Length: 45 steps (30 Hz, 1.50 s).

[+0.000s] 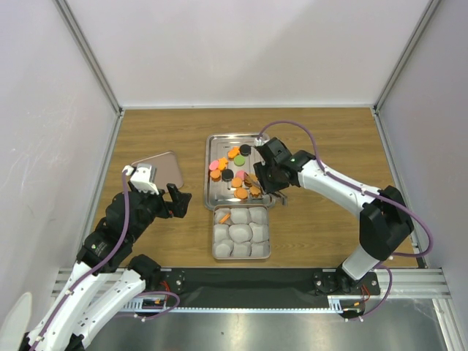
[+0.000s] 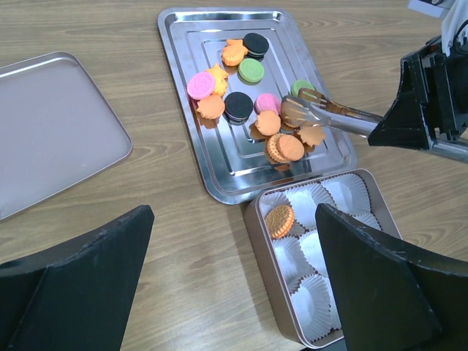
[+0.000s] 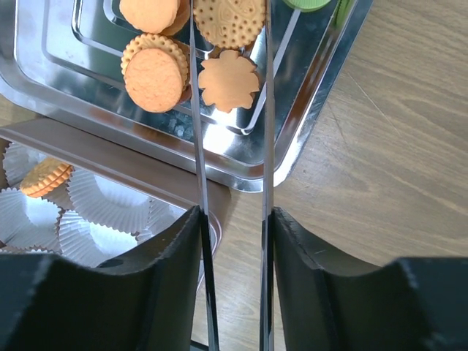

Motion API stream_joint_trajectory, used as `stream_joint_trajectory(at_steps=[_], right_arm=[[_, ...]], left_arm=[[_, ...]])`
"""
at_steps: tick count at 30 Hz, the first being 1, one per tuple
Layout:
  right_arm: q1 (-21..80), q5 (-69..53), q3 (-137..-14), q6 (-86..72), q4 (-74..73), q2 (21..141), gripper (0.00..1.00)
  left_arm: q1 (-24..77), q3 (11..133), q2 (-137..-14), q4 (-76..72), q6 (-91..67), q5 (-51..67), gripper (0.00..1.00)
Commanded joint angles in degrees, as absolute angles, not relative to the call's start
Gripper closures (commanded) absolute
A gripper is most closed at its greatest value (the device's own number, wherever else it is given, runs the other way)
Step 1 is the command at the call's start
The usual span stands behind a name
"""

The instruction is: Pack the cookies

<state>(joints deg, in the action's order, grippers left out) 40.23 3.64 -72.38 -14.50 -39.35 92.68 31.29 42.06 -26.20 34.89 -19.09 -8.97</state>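
The cookies (image 1: 232, 172) lie loose on a silver tray (image 1: 212, 199): orange, black, pink and green discs (image 2: 238, 106). One orange cookie (image 2: 279, 220) sits in a paper cup of the tan box (image 2: 257, 232). My right gripper (image 3: 234, 219) is shut on metal tongs (image 3: 196, 110), whose blades reach over the tray and flank a round orange cookie (image 3: 228, 18). In the left wrist view the tongs (image 2: 333, 113) come in from the right. My left gripper (image 2: 230, 216) hangs open and holds nothing, over the wood just left of the box.
The box (image 1: 241, 232) of white paper cups stands against the tray's near edge. A tan lid (image 1: 167, 168) lies left of the tray, partly behind my left arm. White walls enclose the wooden table (image 1: 329, 139).
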Motion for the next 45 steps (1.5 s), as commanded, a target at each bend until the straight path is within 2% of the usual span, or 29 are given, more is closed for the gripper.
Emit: stream_joint_trajectory(at_steps=[1,7,16,25,33,45], right_arm=[[40.26,5.01,-75.76,-13.8,-40.08,91.94,0.62],[39.73,6.15,-77.08,-13.8,-41.48,88.16,0.69],[40.86,5.54,-76.91,-15.2,-44.91,78.85,0.69],[53.43,6.77,-74.1,-19.95,-49.48,71.73,0.68],[60.38,8.44,-71.37,-22.94,-50.28,71.72,0.68],[61.44,8.0,-67.85,-23.55,-48.16,73.74,0.67]], left_arm=[[31.73,42.1,-26.37,33.58,-19.51,-9.93,0.0],[31.73,42.1,-26.28,33.66,-19.51,-10.02,0.0],[31.73,42.1,-26.46,33.57,-19.51,-9.76,0.0],[31.82,42.01,-26.46,33.49,-19.42,-9.49,0.0],[31.73,42.01,-26.89,33.4,-19.34,-9.23,0.0],[31.73,42.01,-26.81,33.57,-19.42,-9.4,0.0]])
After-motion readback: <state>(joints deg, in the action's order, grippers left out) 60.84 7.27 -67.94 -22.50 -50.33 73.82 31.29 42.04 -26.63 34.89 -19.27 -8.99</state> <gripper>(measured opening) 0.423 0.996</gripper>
